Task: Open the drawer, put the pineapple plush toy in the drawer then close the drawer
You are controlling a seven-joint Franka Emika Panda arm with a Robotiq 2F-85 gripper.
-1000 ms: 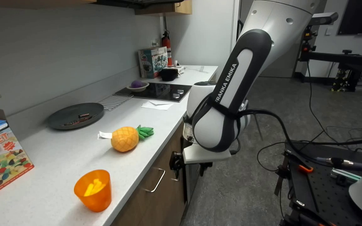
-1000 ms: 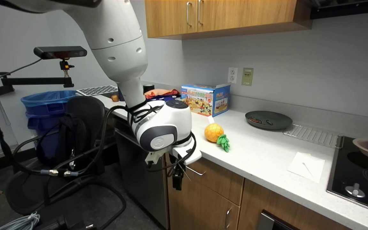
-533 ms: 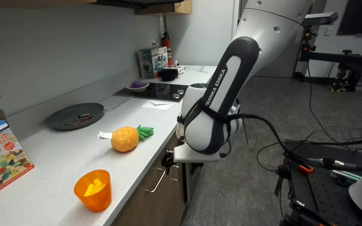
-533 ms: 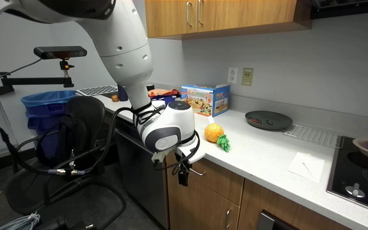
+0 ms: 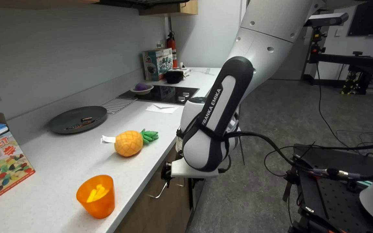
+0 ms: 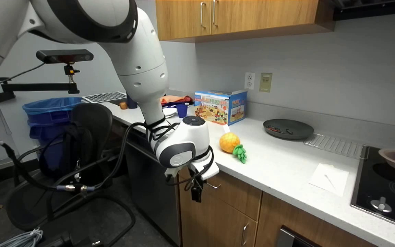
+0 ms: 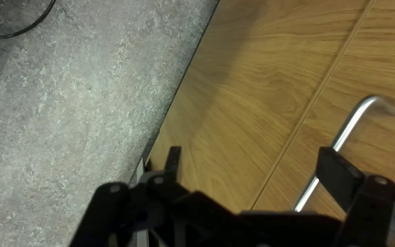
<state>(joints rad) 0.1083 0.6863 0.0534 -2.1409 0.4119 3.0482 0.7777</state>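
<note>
The drawer (image 6: 240, 195) is closed under the counter, with a brown wood front. Its silver bar handle (image 6: 214, 185) also shows in the wrist view (image 7: 347, 127). My gripper (image 7: 250, 156) is open and empty, in front of the drawer front. In the wrist view one finger (image 7: 336, 176) overlaps the middle of the handle; I cannot tell whether they touch. The other finger (image 7: 173, 159) is over the lower cabinet front. In an exterior view my gripper (image 5: 182, 180) is beside the handle (image 5: 161, 191). The orange pineapple plush toy (image 5: 129, 143) with green leaves lies on the counter, also in an exterior view (image 6: 229, 142).
The white counter (image 6: 283, 175) overhangs the drawer, its edge close to my wrist. An orange cup (image 5: 97, 197) stands near that edge. A dark pan (image 5: 78, 119), a toy box (image 6: 219, 107) and a cooktop (image 6: 382, 185) are further off. A cabinet door handle (image 6: 244, 235) is below.
My gripper has moved toward the cabinet front and somewhat lower, to the drawer handle. It stays open. The drawer and the pineapple toy have not moved.
</note>
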